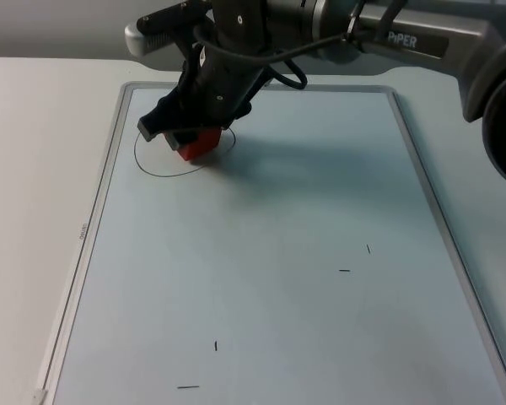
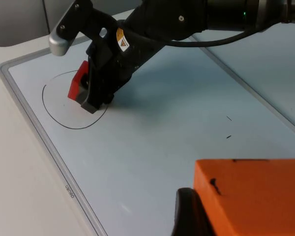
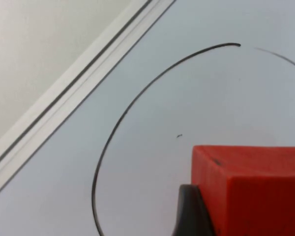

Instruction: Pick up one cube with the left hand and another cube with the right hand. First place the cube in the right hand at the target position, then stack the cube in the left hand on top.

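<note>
My right gripper (image 1: 190, 135) reaches across to the far left of the board and is shut on a red cube (image 1: 200, 145). It holds the cube low inside the hand-drawn circle (image 1: 156, 159), near the circle's right side. I cannot tell whether the cube touches the board. The left wrist view shows the same red cube (image 2: 77, 84) in the circle (image 2: 64, 108) from a distance. My left gripper (image 2: 236, 221) is shut on an orange cube (image 2: 250, 196) and held back above the board. In the right wrist view the red cube (image 3: 255, 191) sits beside a black fingertip (image 3: 191, 211) over the circle (image 3: 187, 98).
The work surface is a pale board with a grey frame (image 1: 101, 194) on the white table. Short pen marks (image 1: 344, 271) dot its near half. The right arm (image 1: 422, 38) spans the board's far edge.
</note>
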Robot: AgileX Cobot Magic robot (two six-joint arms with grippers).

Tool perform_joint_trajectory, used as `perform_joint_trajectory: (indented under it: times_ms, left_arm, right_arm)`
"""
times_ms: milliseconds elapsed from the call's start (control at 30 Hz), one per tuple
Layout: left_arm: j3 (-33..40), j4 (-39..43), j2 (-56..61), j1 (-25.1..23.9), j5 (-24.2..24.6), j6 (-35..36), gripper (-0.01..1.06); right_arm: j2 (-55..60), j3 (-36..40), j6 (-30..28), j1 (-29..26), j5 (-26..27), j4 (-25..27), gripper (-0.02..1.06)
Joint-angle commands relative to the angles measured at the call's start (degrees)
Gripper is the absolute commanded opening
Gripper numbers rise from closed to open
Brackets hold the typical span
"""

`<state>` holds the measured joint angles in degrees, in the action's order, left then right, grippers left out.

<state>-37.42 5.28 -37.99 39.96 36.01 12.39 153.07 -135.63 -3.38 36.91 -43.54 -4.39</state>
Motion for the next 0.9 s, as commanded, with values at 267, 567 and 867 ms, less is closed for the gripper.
perform_joint_trajectory:
  times_ms: [267, 567, 867]
  left_arm:
    - [0.0, -0.4, 0.2, 0.3, -0.8, -0.1, 0.00]
    - [0.0, -0.4, 0.2, 0.3, -0.8, -0.1, 0.00]
    - [0.0, -0.4, 0.2, 0.3, -0.5, -0.1, 0.00]
  right_arm:
    - [-0.2, -0.6, -0.5, 0.0, 0.2, 1.5, 0.50]
    - [-0.2, -0.6, -0.6, 0.0, 0.2, 1.3, 0.58]
    - [-0.2, -0.6, -0.6, 0.0, 0.4, 1.3, 0.69]
